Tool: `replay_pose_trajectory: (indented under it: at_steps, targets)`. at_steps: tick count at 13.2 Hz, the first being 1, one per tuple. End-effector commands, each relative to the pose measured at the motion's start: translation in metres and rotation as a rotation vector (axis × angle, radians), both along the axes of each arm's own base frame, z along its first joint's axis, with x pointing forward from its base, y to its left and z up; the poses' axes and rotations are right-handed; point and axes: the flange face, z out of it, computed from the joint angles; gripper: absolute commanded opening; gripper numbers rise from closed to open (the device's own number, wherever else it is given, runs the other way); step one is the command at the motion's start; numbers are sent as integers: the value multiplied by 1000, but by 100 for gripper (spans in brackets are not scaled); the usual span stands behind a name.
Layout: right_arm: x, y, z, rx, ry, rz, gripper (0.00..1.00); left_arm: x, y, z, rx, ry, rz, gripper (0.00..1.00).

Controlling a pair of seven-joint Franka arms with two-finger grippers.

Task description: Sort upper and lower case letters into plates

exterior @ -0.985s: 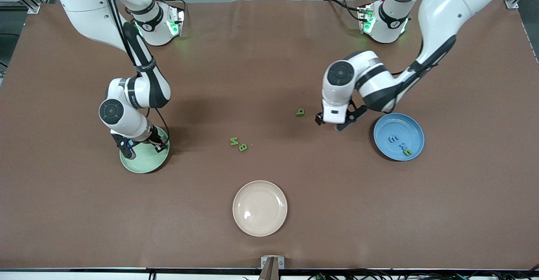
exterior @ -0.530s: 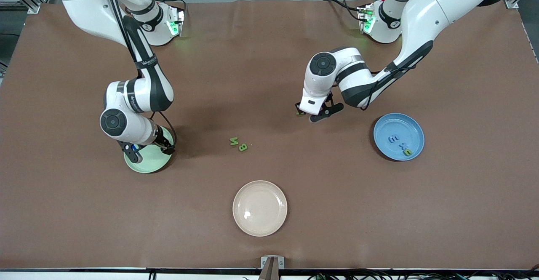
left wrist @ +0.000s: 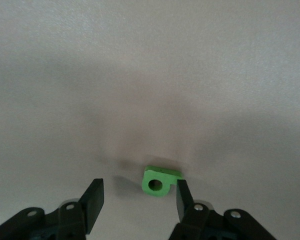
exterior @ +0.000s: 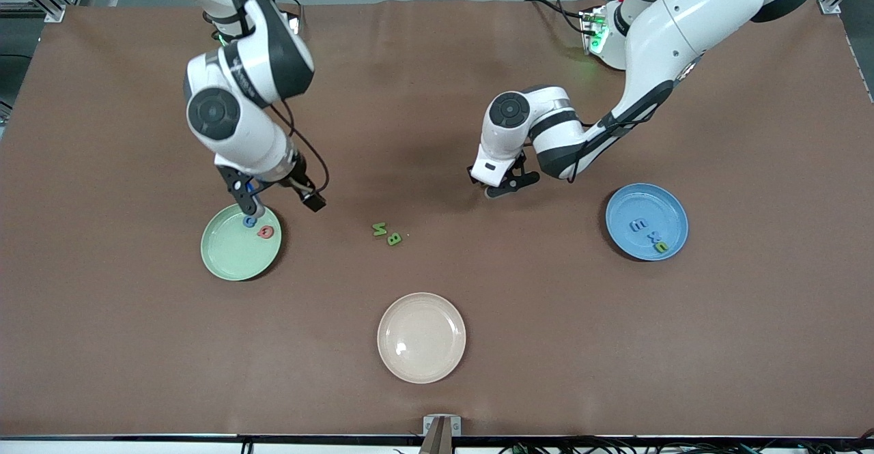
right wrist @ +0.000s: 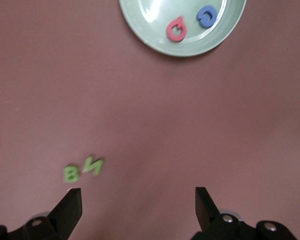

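The mint green plate (exterior: 229, 256) holds a blue letter (exterior: 250, 221) and a red letter (exterior: 265, 231); the right wrist view shows the plate (right wrist: 150, 30) and both letters too. My right gripper (exterior: 281, 201) is open and empty, raised over the table beside this plate. The sky blue plate (exterior: 628, 201) holds two blue letters (exterior: 638, 225) and a green one (exterior: 661, 247). My left gripper (exterior: 495, 184) is low and open around a green letter (left wrist: 160, 181) lying by one finger (left wrist: 182, 197). Two green letters (exterior: 386, 233) lie mid-table.
A cream-beige plate (exterior: 421, 337) lies nearer the front camera, mid-table, with nothing in it. The two green letters also show in the right wrist view (right wrist: 82, 171), near one fingertip of the right gripper (right wrist: 137, 207).
My right gripper rose from the mint plate, and the blue letter now lies there. My left gripper moved from beside the blue plate toward the right arm's end, over a green letter.
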Motion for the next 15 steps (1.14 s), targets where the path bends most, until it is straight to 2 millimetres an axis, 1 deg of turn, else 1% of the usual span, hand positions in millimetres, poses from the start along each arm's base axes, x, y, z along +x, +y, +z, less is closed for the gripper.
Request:
replay_pose_trajectory:
  at_steps: [1, 2, 3, 5, 7, 10, 12, 14, 15]
  targets:
    - [19, 41, 9, -12, -57, -56, 100, 9, -4, 5, -11, -28, -6, 67]
    - [32, 48, 4, -22, -61, -96, 100, 9, -5, 5, -12, -29, -7, 67]
    - [42, 48, -16, -44, -43, -135, 100, 8, -7, 5, -11, -30, -11, 67]
    - [42, 54, -51, -83, -8, -152, 100, 8, -12, 4, -21, -32, -14, 67]
    - [33, 55, -62, -119, 31, -191, 100, 6, -12, -4, -7, -33, -15, 66]
    - [29, 54, -66, -126, 60, -202, 100, 7, -9, -9, 3, -32, -14, 62]
    - [34, 45, -76, -124, 53, -223, 100, 7, -10, -10, 3, -29, -11, 55]
    - [32, 43, -99, -106, 10, -233, 100, 4, -11, -14, 3, -20, -8, 41]
    - [32, 41, -109, -93, -19, -248, 100, 4, -10, -16, 5, -18, -5, 33]
